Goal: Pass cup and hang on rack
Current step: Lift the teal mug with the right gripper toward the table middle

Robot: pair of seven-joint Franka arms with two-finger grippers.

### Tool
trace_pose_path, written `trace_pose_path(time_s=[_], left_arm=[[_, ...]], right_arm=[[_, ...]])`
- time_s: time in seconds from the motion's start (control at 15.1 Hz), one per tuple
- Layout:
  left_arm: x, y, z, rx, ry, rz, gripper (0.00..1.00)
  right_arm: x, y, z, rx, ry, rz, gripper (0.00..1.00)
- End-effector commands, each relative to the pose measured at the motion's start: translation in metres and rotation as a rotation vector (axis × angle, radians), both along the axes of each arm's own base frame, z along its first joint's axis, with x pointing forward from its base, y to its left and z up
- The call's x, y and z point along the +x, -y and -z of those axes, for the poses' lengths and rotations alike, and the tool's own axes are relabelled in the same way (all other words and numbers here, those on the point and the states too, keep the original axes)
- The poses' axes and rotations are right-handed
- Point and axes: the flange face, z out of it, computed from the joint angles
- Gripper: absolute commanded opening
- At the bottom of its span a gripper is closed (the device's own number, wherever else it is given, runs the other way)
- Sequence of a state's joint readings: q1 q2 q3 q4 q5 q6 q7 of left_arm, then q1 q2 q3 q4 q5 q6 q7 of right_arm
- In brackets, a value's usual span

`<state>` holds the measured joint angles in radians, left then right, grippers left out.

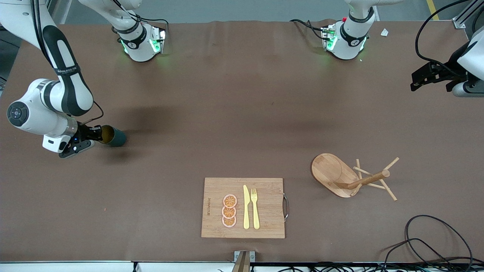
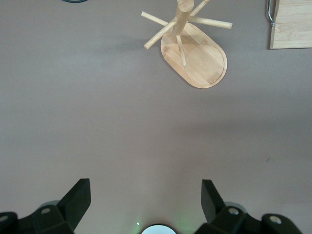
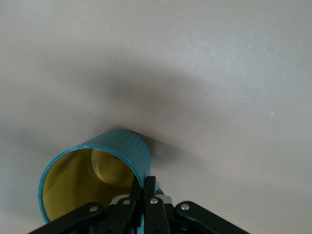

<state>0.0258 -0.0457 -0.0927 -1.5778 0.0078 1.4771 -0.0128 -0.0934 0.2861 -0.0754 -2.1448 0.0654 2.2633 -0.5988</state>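
Observation:
The cup [image 1: 114,137], dark teal with a yellow inside [image 3: 83,185], is upright near the right arm's end of the table, its mouth toward my right gripper [image 1: 97,133]. That gripper [image 3: 145,187] is shut on the cup's rim, one finger inside and one outside the wall. The rack [image 1: 351,176], a light wooden mug tree, stands toward the left arm's end on its oval base [image 2: 197,61], with thin pegs angling off its post. My left gripper [image 1: 425,78] hangs open over bare table near the left arm's end of the table, with nothing between its fingers [image 2: 75,200].
A wooden cutting board [image 1: 244,207] with orange slices [image 1: 229,210], a yellow knife [image 1: 246,207] and a fork [image 1: 255,207] lies near the front edge. Black cables [image 1: 435,241] loop at the corner nearest the camera by the left arm's end.

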Motion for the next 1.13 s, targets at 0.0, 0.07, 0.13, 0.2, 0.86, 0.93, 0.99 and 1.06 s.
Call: trace_pose_path(time_s=[0.0,0.07,0.13,0.2,0.86,0.93,0.99,1.06], left_arm=[[0.002,0.002,-0.005,-0.005,0.012,0.012,1.0],[0.002,0.004,-0.005,-0.005,0.012,0.012,1.0],[0.003,0.004,-0.005,-0.004,0.02,0.011,1.0],[0.004,0.005,-0.006,-0.003,0.033,0.014,1.0],[0.012,0.009,0.008,-0.004,0.009,0.021,1.0],[0.012,0.011,0.008,-0.004,0.01,0.024,1.0],[0.012,0.011,0.008,-0.004,0.009,0.023,1.0],[0.012,0.011,0.008,-0.004,0.009,0.023,1.0]], right_arm=[[0.005,-0.048,-0.046,-0.002,-0.016,0.086,0.0],[0.005,-0.065,-0.057,-0.01,-0.015,0.118,0.0],[0.004,-0.086,-0.063,-0.02,-0.02,0.145,0.0],[0.003,-0.106,-0.07,-0.029,-0.016,0.178,0.0],[-0.022,-0.361,-0.095,-0.025,0.053,0.369,0.0],[-0.021,-0.38,-0.091,-0.024,0.063,0.4,0.0],[-0.024,-0.402,-0.085,-0.02,0.074,0.413,0.0],[-0.025,-0.42,-0.078,-0.015,0.087,0.425,0.0]])
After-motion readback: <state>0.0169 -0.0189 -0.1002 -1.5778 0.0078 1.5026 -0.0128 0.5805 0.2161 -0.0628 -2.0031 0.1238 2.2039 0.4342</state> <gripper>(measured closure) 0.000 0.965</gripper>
